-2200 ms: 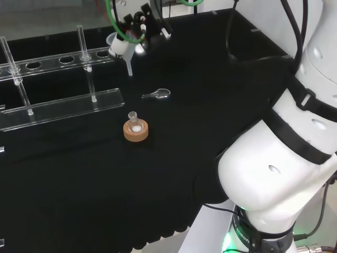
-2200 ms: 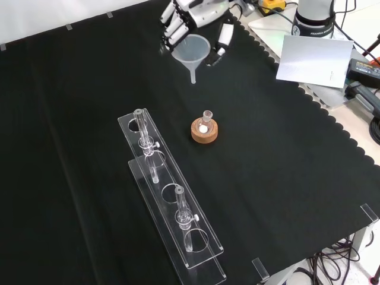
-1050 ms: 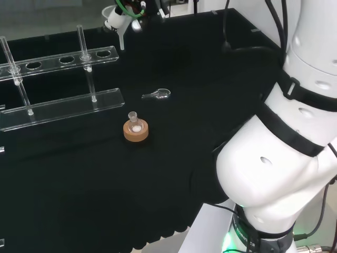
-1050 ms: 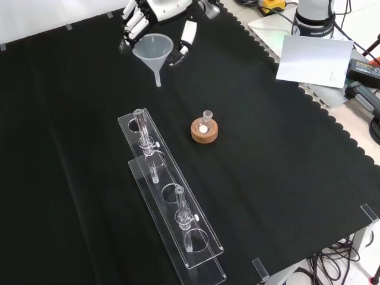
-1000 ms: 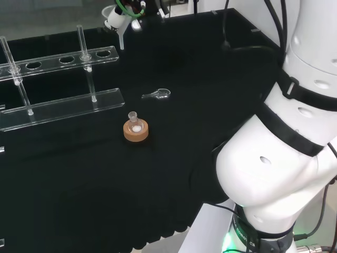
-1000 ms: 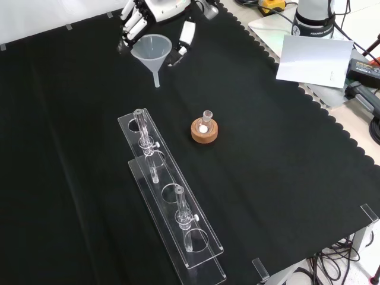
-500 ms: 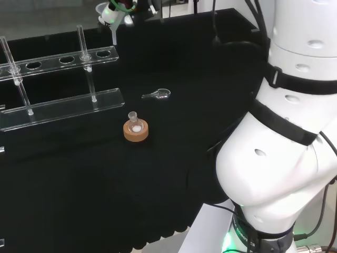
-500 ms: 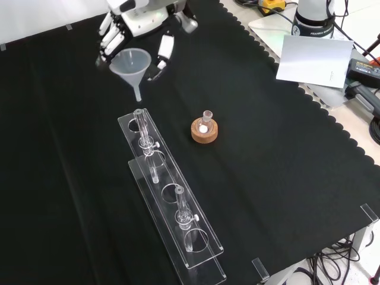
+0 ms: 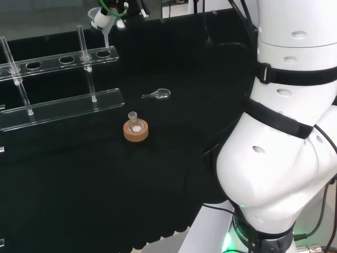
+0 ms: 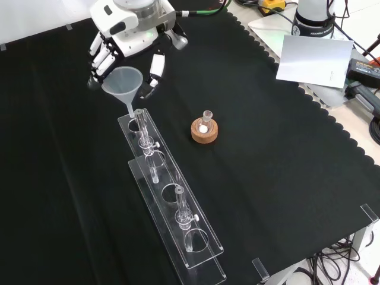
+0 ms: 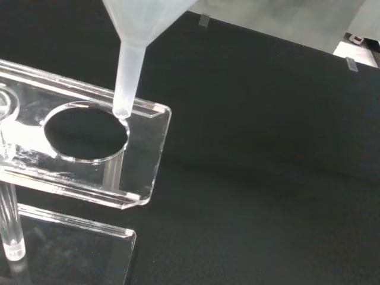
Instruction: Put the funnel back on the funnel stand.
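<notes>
Cork ring [image 10: 205, 131]: on the black cloth [image 10: 285, 178], to the right of the funnel stand in the front view; a small clear flask [image 10: 206, 117] sits upright in it. In the head view the ring [image 9: 136, 130] lies nearer the camera than the stand.

Glass piece [image 9: 156, 95]: a small clear item lying flat on the cloth, just beyond the cork ring in the head view; what it is cannot be told.

Funnel stand [image 10: 172, 208]: clear acrylic, a base plate and an upper shelf with round holes, joined by upright posts. In the front view it runs from lower right up to its far end, just under the funnel. In the head view the shelf [image 9: 58, 60] spans the left side.

Funnel [image 10: 123, 84]: translucent white, upright, spout down, held above the stand's far end. In the wrist view the spout tip [image 11: 122, 110] sits at the rim of the end hole [image 11: 86, 132], over its edge, not inside it.

Hand [image 10: 127, 32]: fingers [image 10: 100, 56] and thumb [image 10: 155, 66] curled around the funnel's wide cone, gripping it from above.

Arm: white links [image 9: 284, 132] at the head view's right.
</notes>
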